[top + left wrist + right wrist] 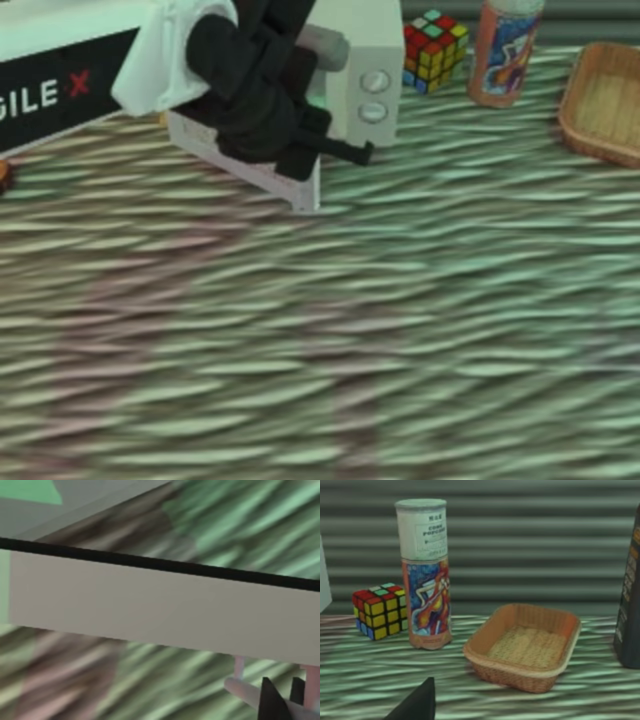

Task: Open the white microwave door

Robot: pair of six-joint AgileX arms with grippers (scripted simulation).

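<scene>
White microwave [365,70] at the table's far edge; its door [250,160] already swung partly open, left gripper [340,150] seemingly clamped on its handle [250,692].

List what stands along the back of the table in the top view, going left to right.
Left arm → white microwave with its door swung out → puzzle cube → printed canister → wicker basket.
</scene>
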